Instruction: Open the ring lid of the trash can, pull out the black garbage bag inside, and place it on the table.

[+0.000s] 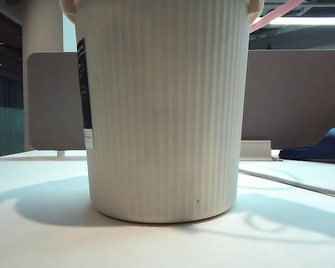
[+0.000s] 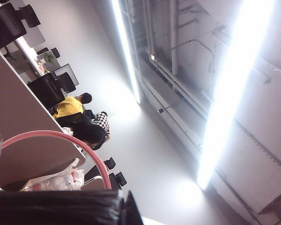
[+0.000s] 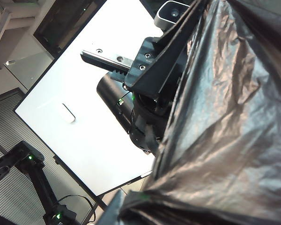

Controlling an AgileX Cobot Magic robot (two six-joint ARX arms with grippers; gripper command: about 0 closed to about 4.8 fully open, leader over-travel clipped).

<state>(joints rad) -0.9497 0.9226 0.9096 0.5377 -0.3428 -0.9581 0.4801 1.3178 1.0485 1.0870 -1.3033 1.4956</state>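
Here the black garbage bag (image 3: 225, 122), thin glossy plastic creased into sharp folds, hangs bunched in the right wrist view, and the right gripper (image 3: 131, 77) has its jaws closed on a pinch of its edge, high over the white table (image 3: 84, 131). The trash can (image 1: 164, 111), cream, round, finely ribbed and slightly tapered, stands on that smooth table, a narrow dark label strip (image 1: 85, 89) running down its side. The ring lid (image 2: 61, 138), a thin pale pink hoop, arcs above the can, held up in the closed jaws of the left gripper (image 2: 56, 206), whose fingers are hidden from view behind black film.
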